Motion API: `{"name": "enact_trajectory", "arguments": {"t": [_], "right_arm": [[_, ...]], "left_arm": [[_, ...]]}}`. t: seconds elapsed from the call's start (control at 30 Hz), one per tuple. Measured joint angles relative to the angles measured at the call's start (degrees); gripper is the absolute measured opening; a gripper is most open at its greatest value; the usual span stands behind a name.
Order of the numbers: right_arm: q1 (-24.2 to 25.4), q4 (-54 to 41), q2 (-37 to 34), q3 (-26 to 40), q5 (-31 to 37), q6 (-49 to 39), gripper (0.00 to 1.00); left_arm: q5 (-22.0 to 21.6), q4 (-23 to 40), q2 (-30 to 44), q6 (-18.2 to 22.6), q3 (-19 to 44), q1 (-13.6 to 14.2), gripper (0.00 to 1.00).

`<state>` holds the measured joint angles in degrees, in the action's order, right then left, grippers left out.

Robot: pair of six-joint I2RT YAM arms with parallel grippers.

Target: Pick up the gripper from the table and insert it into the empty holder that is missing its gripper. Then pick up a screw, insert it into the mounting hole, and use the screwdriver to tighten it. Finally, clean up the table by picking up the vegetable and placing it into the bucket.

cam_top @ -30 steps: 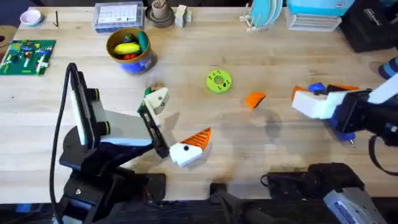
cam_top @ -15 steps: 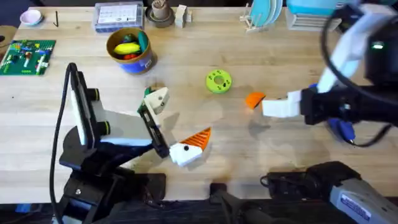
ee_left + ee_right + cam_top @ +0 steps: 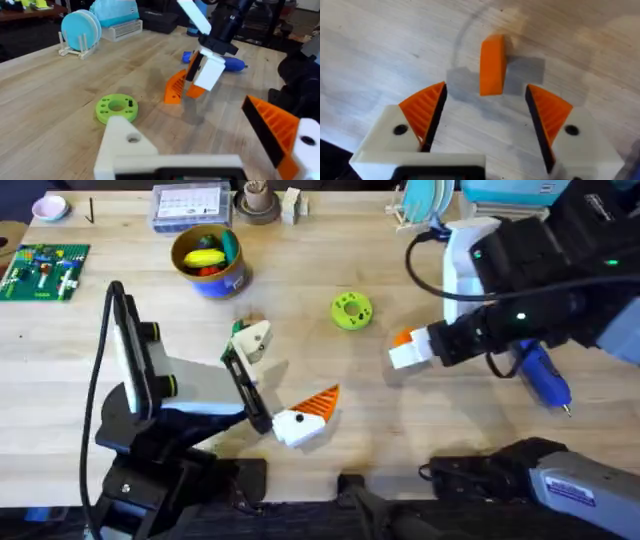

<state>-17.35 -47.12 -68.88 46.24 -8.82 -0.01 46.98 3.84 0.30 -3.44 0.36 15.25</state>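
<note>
A: Standing by the table [image 3: 440, 445] here. Taking the green disc [image 3: 351, 310] as the marker, the right arm comes in from its right, and the right gripper [image 3: 486, 117] hangs over the loose orange wedge [image 3: 492, 65], which lies on the wood just right of the disc. Its two orange pads [image 3: 426, 112] are spread apart with the wedge sitting between them, nothing pinched.

B: And the left one?

A: The left gripper [image 3: 280, 385] sits below and left of the disc. Its fingers are spread wide and hold nothing. One finger has its orange pad [image 3: 320, 402]; the other is just the bare white holder [image 3: 255, 338], the one nearest the disc.

B: Where's the rest of the stuff?

A: The bucket [image 3: 207, 260] is up and left of the disc, blue outside, with yellow, red and teal toy bits in it. The screwdriver [image 3: 541, 372] lies well to the disc's right, past the orange wedge, partly under the right arm. There's a small green bit [image 3: 239, 327] right by the bare holder, touching it or nearly, might be the vegetable, can't really tell.
</note>
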Motion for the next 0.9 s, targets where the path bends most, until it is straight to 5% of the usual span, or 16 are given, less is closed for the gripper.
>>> {"name": "enact_trajectory", "arguments": {"t": [0.37, 0.53, 0.9], "right_arm": [[-4.0, 8.9, -2.1, 0.0, 8.0, -0.5, 0.991], [-4.0, 9.8, -2.1, 0.0, 8.7, -1.7, 0.797], [-4.0, 7.7, -2.1, 0.0, 8.9, -1.8, 0.530]], "left_arm": [[0.0, 0.0, 0.0, 0.0, 0.0, 0.0, 0.992], [0.0, 0.0, 0.0, 0.0, 0.0, 0.0, 0.992], [0.0, 0.0, 0.0, 0.0, 0.0, 0.0, 0.992]]}}
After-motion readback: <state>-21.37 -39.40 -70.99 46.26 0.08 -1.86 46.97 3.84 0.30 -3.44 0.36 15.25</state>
